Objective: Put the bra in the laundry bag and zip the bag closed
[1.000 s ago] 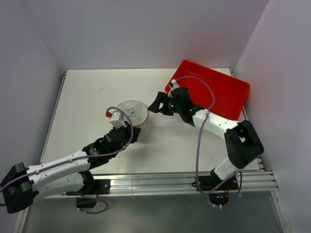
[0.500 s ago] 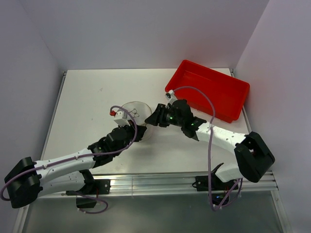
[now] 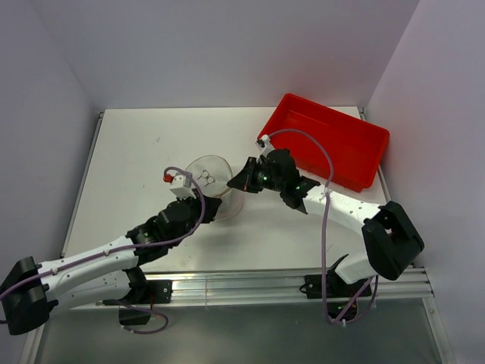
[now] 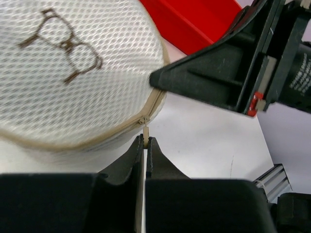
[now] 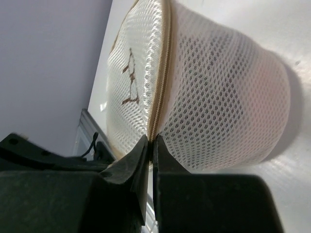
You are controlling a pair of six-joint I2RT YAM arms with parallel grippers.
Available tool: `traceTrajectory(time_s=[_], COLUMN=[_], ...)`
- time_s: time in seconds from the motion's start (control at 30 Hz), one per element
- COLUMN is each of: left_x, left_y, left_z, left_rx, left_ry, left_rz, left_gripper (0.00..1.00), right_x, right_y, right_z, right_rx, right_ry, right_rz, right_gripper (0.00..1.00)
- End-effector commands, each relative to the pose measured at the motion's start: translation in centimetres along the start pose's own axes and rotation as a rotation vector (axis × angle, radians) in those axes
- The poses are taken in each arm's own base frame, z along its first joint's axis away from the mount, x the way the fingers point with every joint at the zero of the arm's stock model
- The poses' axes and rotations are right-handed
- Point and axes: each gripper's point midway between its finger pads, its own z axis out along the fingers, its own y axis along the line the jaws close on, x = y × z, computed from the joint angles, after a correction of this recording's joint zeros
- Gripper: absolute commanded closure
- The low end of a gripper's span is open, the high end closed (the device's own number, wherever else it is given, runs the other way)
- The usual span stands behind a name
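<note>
left gripper clamps zipper pull between its tips | right gripper pinches laundry bag rim, bag just ahead

Entry, my right-wrist feed:
- Laundry bag: white mesh, resting on pale worktop.
- Zipper band: tan, runs down frame between flat face and side wall.
- Spectacles print: brown, on flat face.
- Right pincer: bottom of frame, black fingers pressed together, zipper band pinched between tips.
- Faint pinkish tint through mesh; I cannot make out contents.
- Lilac wall at left.
</note>
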Motion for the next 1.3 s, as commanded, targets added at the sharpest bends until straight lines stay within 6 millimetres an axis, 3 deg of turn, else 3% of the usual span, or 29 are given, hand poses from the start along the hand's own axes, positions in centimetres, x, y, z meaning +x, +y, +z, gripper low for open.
traceTrajectory(time_s=[0.0, 0.3, 0.33, 0.37, 0.5, 0.57, 0.6, 0.63, 0.67, 0.7, 0.73, 0.77, 0.8, 0.83, 0.87, 0.9, 0.93, 1.07, 1.27], left_x=[-0.9, -0.9, -1.0, -1.2, -1.3, -1.3, -1.4, -1.8, -1.7, -1.9, -1.9, -2.3, -2.4, -2.3, -2.6, -2.5, -2.3, -1.6, -1.3], left_y=[1.2, 5.4, 5.5, 5.4, 4.4, 3.4, 2.8, 1.8, 1.3, 0.8, 0.3, -0.6, -1.0, -1.5, -2.0, -2.2, -2.4, -2.8, -2.7], left_z=[-1.3, -3.7, -3.9, -4.0, -3.6, -2.9, -2.7, -2.3, -1.8, -1.5, -1.2, -0.8, -0.6, -0.4, -0.2, -0.1, 0.2, 0.7, 0.6], left_rx=[-0.046, -0.184, -0.187, -0.182, -0.15, -0.118, -0.101, -0.063, -0.058, -0.044, -0.028, -0.008, 0.005, 0.018, 0.035, 0.043, 0.048, 0.062, 0.066], left_ry=[-0.021, -0.023, -0.028, -0.035, -0.025, -0.029, -0.03, -0.046, -0.044, -0.049, -0.046, -0.057, -0.059, -0.055, -0.063, -0.062, -0.053, -0.029, -0.018], left_rz=[0.031, 0.076, 0.074, 0.071, 0.068, 0.061, 0.055, 0.037, 0.041, 0.037, 0.036, 0.023, 0.02, 0.017, 0.008, 0.008, 0.013, 0.006, 0.003], left_gripper=[1.0, 1.0, 1.0, 1.0, 1.0, 1.0, 1.0, 1.0, 1.0, 1.0, 1.0, 1.0, 1.0, 1.0, 1.0, 1.0, 1.0, 1.0, 1.0], right_x=[-5.1, -8.8, -8.5, -9.5, -9.8, -9.6, -9.5, -9.1, -8.3, -8.5, -8.1, -6.5, -6.8, -5.9, -4.0, -4.1, -2.2, -0.4, -0.5], right_y=[-0.8, -2.4, -3.4, -2.9, -2.3, -2.0, -1.5, -1.4, -1.9, -1.1, -1.1, -2.1, -0.7, -0.3, -1.4, 0.0, -0.2, 2.2, 2.7], right_z=[0.4, 3.0, 3.7, 3.9, 4.9, 4.9, 4.4, 4.1, 3.8, 3.0, 2.5, 2.0, 1.1, 0.8, 0.5, -0.2, -0.3, -0.7, 0.5], right_rx=[0.044, 0.069, 0.097, 0.092, 0.074, 0.072, 0.067, 0.073, 0.091, 0.073, 0.072, 0.082, 0.042, 0.028, 0.041, -0.007, -0.014, -0.105, -0.091], right_ry=[-0.127, -0.125, -0.098, -0.108, -0.068, -0.052, -0.056, -0.049, -0.041, -0.058, -0.063, -0.043, -0.077, -0.074, -0.054, -0.084, -0.055, -0.042, -0.049], right_rz=[-0.059, -0.113, -0.108, -0.127, -0.139, -0.138, -0.146, -0.148, -0.139, -0.144, -0.135, -0.101, -0.108, -0.084, -0.059, -0.065, -0.024, 0.003, 0.007], right_gripper=[1.0, 1.0, 1.0, 1.0, 0.98, 0.81, 0.69, 0.49, 0.41, 0.28, 0.22, 0.17, 0.13, 0.13, 0.13, 0.13, 0.13, 0.16, 0.37])
